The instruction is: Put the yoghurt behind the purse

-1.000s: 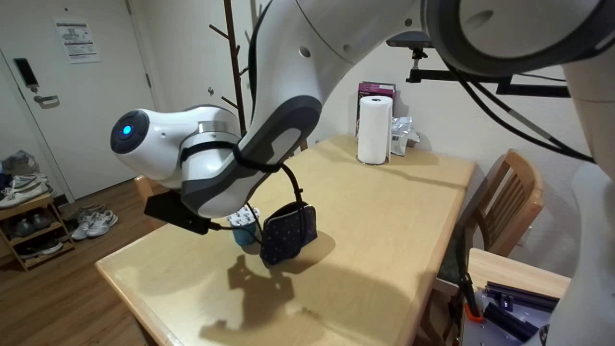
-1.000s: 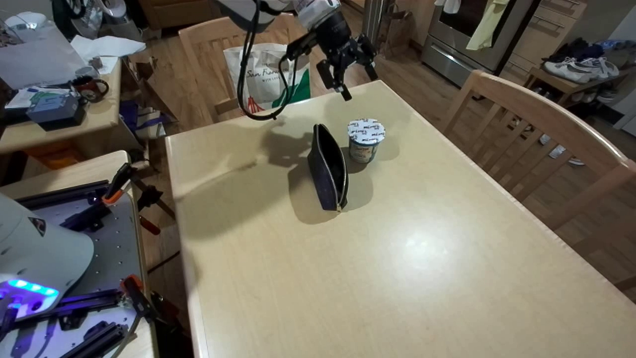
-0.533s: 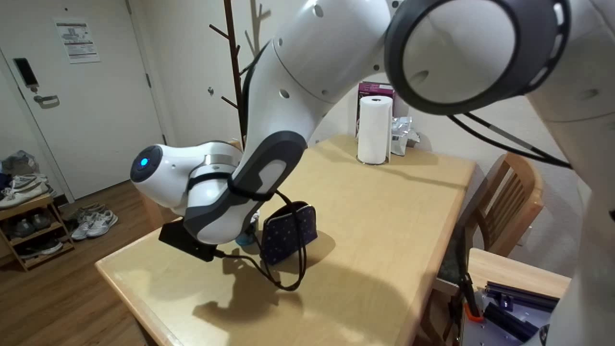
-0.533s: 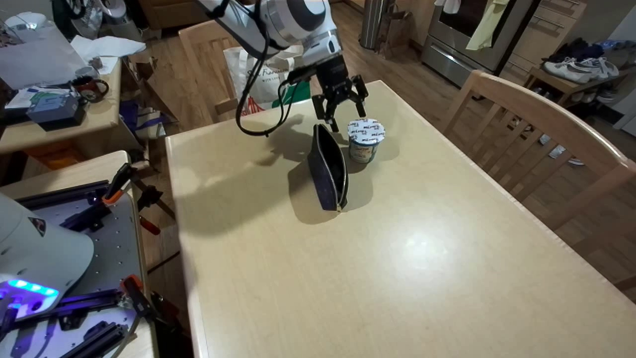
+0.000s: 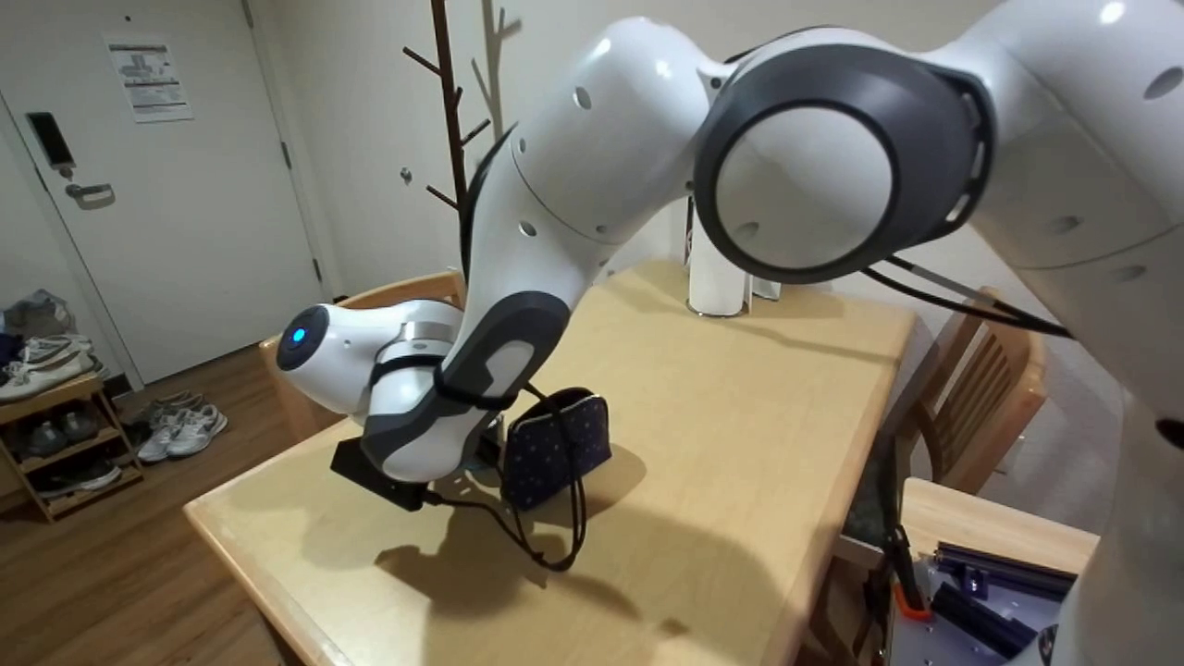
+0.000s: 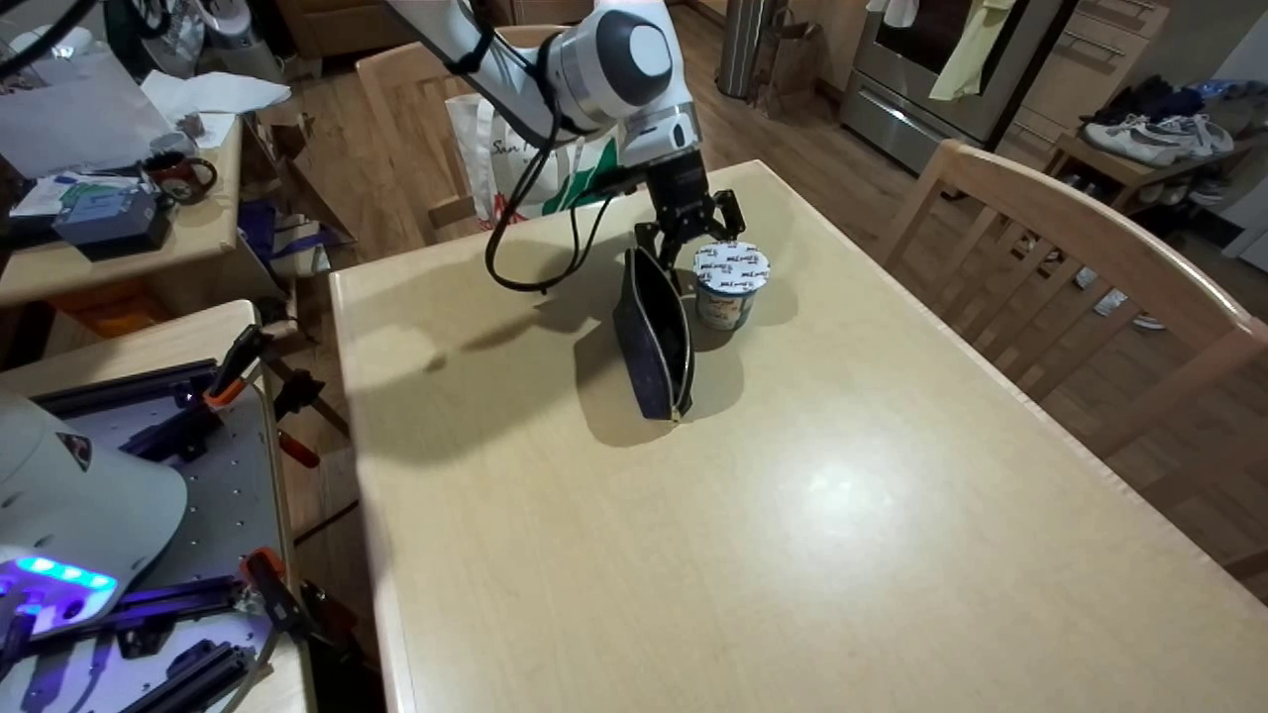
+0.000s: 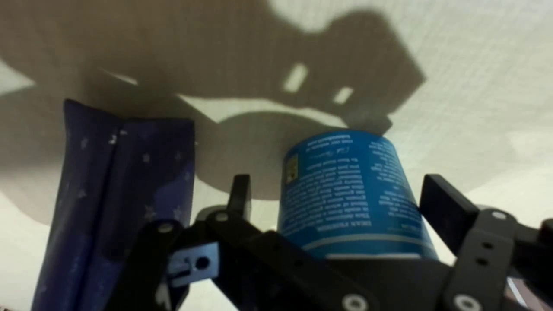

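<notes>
The yoghurt (image 6: 730,282) stands upright on the table beside the purse (image 6: 649,361). In an exterior view the purse (image 5: 536,462) stands with its top open, and the arm hides most of the yoghurt. In the wrist view the yoghurt's blue body (image 7: 345,207) is between the fingers of my gripper (image 7: 338,190). The gripper is open, with a gap at the left finger (image 7: 239,194). The right finger (image 7: 445,211) is touching or very near the cup. The purse (image 7: 151,185) lies just outside the left finger. My gripper (image 6: 699,250) also shows in an exterior view, low at the cup.
The wooden table (image 6: 792,555) carries both things. Wooden chairs (image 6: 1090,287) stand along its edges. A paper towel roll (image 5: 717,277) stands at the far end. A cable (image 5: 578,518) hangs from the arm in front of the purse.
My gripper has come down to the yoghurt, and its fingers now stand on both sides of it. The yoghurt has shifted very slightly. The purse has not moved.
</notes>
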Controlling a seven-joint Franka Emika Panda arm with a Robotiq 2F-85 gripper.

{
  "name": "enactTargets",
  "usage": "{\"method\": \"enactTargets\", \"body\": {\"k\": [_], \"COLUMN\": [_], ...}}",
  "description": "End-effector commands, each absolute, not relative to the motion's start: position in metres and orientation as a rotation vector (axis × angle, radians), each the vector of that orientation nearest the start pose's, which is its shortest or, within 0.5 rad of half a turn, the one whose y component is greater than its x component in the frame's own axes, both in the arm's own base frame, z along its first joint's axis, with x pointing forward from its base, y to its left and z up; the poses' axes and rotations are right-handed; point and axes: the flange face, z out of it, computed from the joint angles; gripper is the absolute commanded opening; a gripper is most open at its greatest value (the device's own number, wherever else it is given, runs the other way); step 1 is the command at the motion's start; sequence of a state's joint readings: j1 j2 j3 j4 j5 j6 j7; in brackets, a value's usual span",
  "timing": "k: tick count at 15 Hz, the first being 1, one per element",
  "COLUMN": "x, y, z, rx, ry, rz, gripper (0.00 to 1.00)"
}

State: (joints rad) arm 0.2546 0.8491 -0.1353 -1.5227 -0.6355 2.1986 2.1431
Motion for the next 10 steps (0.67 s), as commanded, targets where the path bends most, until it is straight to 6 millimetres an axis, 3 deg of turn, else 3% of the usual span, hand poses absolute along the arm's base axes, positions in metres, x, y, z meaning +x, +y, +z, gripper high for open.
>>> {"method": "enactTargets", "body": {"k": [1, 6, 8, 10], "x": [0.693, 0.689, 0.689, 0.688], "y": [0.059, 0.039, 0.040, 0.040], "z": [0.160, 0.162, 0.162, 0.159], "rx": [-2.440, -2.451, -2.514, -2.465], "ry": [2.518, 2.595, 2.536, 2.565], "rz": [-0.848, -0.882, -0.861, -0.866], "gripper": [1.00, 1.00, 1.00, 1.00]}}
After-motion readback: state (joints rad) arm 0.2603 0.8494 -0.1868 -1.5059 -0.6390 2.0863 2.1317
